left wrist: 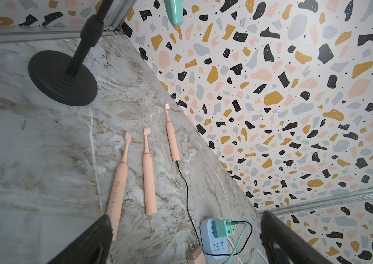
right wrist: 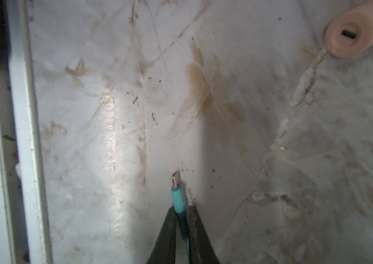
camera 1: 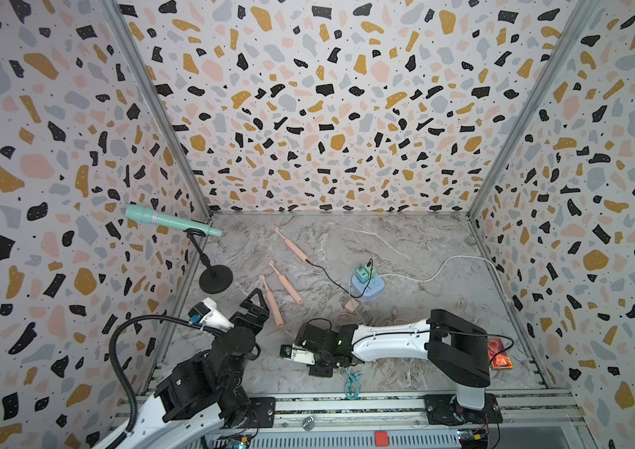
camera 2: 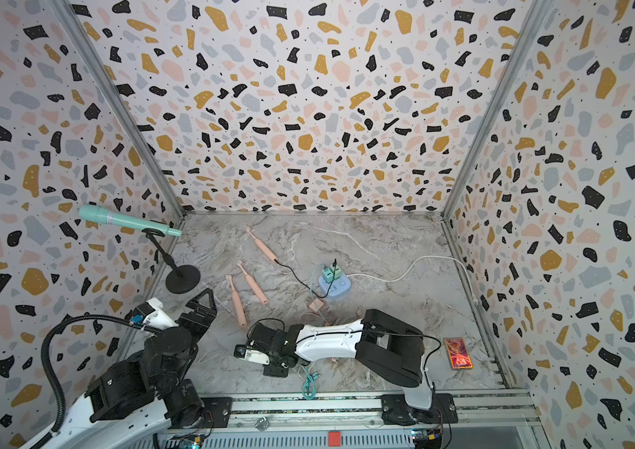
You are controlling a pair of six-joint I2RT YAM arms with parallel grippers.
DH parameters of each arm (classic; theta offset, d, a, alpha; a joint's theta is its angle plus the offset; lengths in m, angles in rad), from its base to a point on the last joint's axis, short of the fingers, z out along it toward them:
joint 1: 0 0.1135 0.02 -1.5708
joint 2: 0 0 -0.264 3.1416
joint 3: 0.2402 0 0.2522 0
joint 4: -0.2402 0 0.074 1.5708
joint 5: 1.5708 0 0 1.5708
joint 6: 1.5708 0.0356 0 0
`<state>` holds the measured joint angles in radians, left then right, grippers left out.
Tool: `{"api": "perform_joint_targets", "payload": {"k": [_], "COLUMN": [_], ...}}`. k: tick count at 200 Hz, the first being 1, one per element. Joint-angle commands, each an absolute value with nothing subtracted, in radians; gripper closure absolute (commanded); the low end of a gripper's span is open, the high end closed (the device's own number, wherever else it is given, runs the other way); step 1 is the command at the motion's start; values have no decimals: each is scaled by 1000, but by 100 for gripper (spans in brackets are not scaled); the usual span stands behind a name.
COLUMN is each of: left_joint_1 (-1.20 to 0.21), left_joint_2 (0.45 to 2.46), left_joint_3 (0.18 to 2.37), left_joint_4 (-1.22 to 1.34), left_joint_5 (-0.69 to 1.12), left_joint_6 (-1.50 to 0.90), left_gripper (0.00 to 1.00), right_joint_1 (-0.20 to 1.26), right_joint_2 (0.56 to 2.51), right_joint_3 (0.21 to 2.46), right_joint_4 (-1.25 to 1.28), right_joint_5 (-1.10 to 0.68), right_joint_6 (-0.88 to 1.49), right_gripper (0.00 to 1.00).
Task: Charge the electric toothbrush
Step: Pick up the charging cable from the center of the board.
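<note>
Three pink electric toothbrushes lie on the marble table. The far toothbrush (camera 1: 292,245) has a black cable (camera 1: 327,278) in its base. The middle toothbrush (camera 1: 286,283) and the near toothbrush (camera 1: 272,301) have no cable. My right gripper (right wrist: 182,210) is shut on a teal cable plug (right wrist: 177,189), metal tip forward, low over the table. A toothbrush base with its port (right wrist: 350,34) lies ahead of it, apart. My left gripper (left wrist: 185,217) is open and empty by the near toothbrush (left wrist: 117,182).
A blue power strip (camera 1: 368,287) carries a green adapter (camera 1: 362,273). A pink adapter (camera 1: 351,305) lies beside it and a white cord (camera 1: 448,264) runs right. A microphone stand (camera 1: 214,278) is at the left, a red card (camera 1: 499,353) at the right. Loose teal cable (camera 1: 351,383) lies by the front rail.
</note>
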<state>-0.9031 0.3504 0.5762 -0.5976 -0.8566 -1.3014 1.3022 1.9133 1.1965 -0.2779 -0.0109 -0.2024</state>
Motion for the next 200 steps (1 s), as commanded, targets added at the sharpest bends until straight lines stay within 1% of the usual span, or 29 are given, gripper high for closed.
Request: {"api": "perform_joint_targets", "payload": {"k": [1,9,16,29,41,54,82,104,126,161,178,200], "left_joint_1": [-895,-896,-896,-896,-896,-895,-894,-872,-776,-539,-477,-446], "left_joint_2": [361,365,367,371,376,384,424,503,602,782,884,1016], "left_joint_3": [562,565,567,571,573,570,555,562,587,580,580,611], "left_joint_4": [-566,-566,-565,-566,-564,-556,-516,-478,-433,-320,-264,-201], "left_joint_5": [-853,-853,-853,-853,-853,-848,-823,-784,-678,-363,-275,-233], "left_joint_6": [-1287,-1286,-1284,-1279,-1278,-1276,-1258,-1217,-1147,-1079,-1067,-1049], "left_gripper": [0,0,0,0,0,0,0,0,0,0,0,0], "right_joint_1": [1306,1307,1306,1307,1306,1306,1289,1229,1180,1110,1081,1067], "right_joint_2": [1950,1951,1952,1951,1950,1948,1902,1808,1689,1486,1411,1363], "right_joint_3": [1204,1201,1198,1194,1192,1194,1182,1142,1073,938,882,844], "right_joint_4": [-323,-321,-321,-320,-316,-314,-288,-233,-150,-5,52,81], "right_joint_5": [7,7,7,6,-4,-11,0,-57,-118,-207,-258,-286], "right_joint_6": [-198,-200,-199,-200,-201,-198,-164,-102,-53,33,69,95], "right_gripper": [86,87,90,91,94,100,100,100,100,100,100,100]}}
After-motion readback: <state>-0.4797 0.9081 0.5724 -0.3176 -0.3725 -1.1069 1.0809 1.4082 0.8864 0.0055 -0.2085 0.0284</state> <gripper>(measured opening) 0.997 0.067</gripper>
